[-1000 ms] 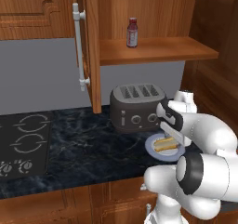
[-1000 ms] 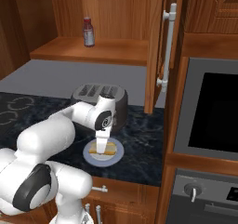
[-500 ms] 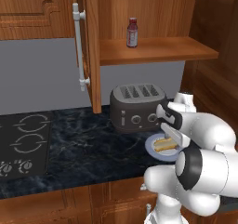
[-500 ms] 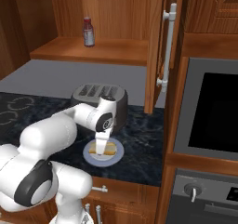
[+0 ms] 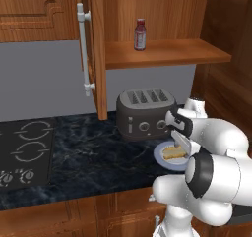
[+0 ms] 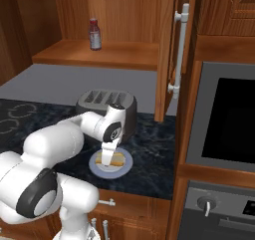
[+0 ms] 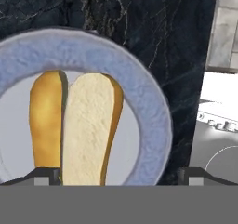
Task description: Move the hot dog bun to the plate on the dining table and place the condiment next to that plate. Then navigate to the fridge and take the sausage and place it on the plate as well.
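The hot dog bun (image 7: 74,125), tan-yellow and split lengthwise, lies on a small blue-grey plate (image 7: 153,111) on the black counter, in front of the toaster. My gripper (image 7: 118,175) hangs open just above the bun (image 5: 172,154), pointing down, with one fingertip over the bun itself, the other out past the plate's rim, and nothing held. From the right base view the hand (image 6: 106,160) partly covers the bun (image 6: 117,160). The condiment (image 5: 140,34), a small dark red bottle, stands on the wooden shelf above (image 6: 94,34). The dining table, the fridge and the sausage are out of view.
A dark toaster (image 5: 145,113) stands close behind the blue-grey plate (image 5: 160,158). An open cabinet door (image 5: 96,49) with a bar handle hangs beside the shelf. The stove (image 5: 24,147) is to the left. A built-in oven (image 6: 224,119) bounds the counter on the right.
The hand has come down a little closer to the bun. Its jaws have stayed open, and the bun has tipped a little on the plate; the bottle has not moved.
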